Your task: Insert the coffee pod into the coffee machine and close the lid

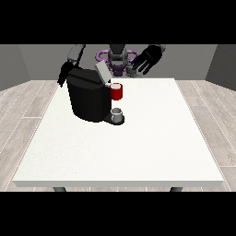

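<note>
**Operator:** Hands first, from the front view, which is all I am getting. At the view's right, one hand (148,59) is hanging in the air over the table's far edge, fingers spread and fairly straight, holding nothing.

**Second:** And the other one?

**Operator:** The hand at the view's left (63,74) is showing only as a dark shape behind the coffee machine's far left corner. I cannot tell how its fingers are lying; the machine is covering part of it.

**Second:** Where is the machine sitting relative to the raised hand?

**Operator:** The coffee machine (88,97) is standing below that hand and towards the view's left, nearer the camera, on the white table (152,147). Its grey lid (103,72) is tilting up, open, on the side facing the hand.

**Second:** The pod?

**Operator:** I am seeing a red piece (117,91) at the machine's front, just under the open lid. Whether that is the coffee pod or part of the machine, I cannot tell.

**Second:** Anything beneath it?

**Operator:** A small grey cup (118,113) is sitting on the machine's base, directly under the red piece. Both are well apart from the raised hand, lower and to its left in the view.
</note>
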`<state>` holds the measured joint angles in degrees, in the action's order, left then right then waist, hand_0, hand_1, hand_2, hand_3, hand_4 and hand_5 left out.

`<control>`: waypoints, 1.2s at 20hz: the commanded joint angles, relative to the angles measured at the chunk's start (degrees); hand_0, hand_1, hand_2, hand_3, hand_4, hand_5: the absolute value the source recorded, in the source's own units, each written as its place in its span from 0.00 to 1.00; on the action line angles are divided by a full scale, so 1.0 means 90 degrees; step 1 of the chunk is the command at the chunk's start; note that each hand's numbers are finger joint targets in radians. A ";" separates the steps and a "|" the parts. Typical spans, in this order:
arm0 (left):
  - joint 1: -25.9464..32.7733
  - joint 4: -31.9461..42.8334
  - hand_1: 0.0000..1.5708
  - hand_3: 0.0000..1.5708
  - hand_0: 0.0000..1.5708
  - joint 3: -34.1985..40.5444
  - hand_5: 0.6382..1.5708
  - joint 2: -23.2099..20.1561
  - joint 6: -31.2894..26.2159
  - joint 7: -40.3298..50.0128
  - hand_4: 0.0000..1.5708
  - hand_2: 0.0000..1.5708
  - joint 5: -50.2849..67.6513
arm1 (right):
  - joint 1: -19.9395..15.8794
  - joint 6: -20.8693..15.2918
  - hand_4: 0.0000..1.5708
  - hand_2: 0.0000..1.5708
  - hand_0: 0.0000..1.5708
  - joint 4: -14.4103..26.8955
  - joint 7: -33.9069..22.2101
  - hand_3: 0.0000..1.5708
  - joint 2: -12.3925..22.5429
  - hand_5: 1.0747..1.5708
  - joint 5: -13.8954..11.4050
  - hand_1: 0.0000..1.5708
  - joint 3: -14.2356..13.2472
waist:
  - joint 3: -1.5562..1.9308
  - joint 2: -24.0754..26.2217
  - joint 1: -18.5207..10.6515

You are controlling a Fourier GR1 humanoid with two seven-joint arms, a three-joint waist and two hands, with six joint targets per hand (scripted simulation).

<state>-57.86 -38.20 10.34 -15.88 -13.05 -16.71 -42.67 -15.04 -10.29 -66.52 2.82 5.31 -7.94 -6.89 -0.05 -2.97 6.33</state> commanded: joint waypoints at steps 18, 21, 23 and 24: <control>0.3340 -0.0282 0.00 0.00 0.00 0.1262 1.00 0.1530 -0.0542 -0.0169 0.26 0.00 0.2352 | 0.0219 0.1189 0.16 0.00 0.00 -0.1128 -0.0618 0.00 0.0366 1.00 0.0364 0.00 0.0417 | 0.0006 0.2309 -0.1447; 0.3264 -0.0835 0.00 0.00 0.00 0.1113 1.00 0.1748 -0.0614 0.0117 0.23 0.00 0.2659 | -0.0249 0.1271 0.00 0.00 0.00 -0.0918 -0.0564 0.00 0.0681 1.00 0.0456 0.00 0.0080 | 0.0007 0.1880 -0.1635; 0.3691 -0.1062 0.00 0.00 0.00 0.0582 1.00 0.1760 -0.0679 0.0064 0.29 0.00 0.2878 | -0.0368 0.0956 0.00 0.00 0.00 -0.0623 -0.0669 0.00 0.0504 1.00 0.0537 0.00 -0.0121 | 0.0007 0.2004 -0.1856; 0.3010 -0.1200 0.00 0.00 0.00 0.0745 1.00 0.1761 -0.0388 0.0323 0.26 0.00 0.2906 | -0.0670 0.1193 0.00 0.00 0.00 -0.0437 -0.0435 0.00 0.0710 1.00 0.0676 0.00 -0.0268 | 0.0008 0.1476 -0.1815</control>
<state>-28.89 -44.74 18.55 -0.51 -18.12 -16.34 -18.66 -17.29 -0.79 -72.90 -1.58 9.95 -3.72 -6.72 0.01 14.61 -8.98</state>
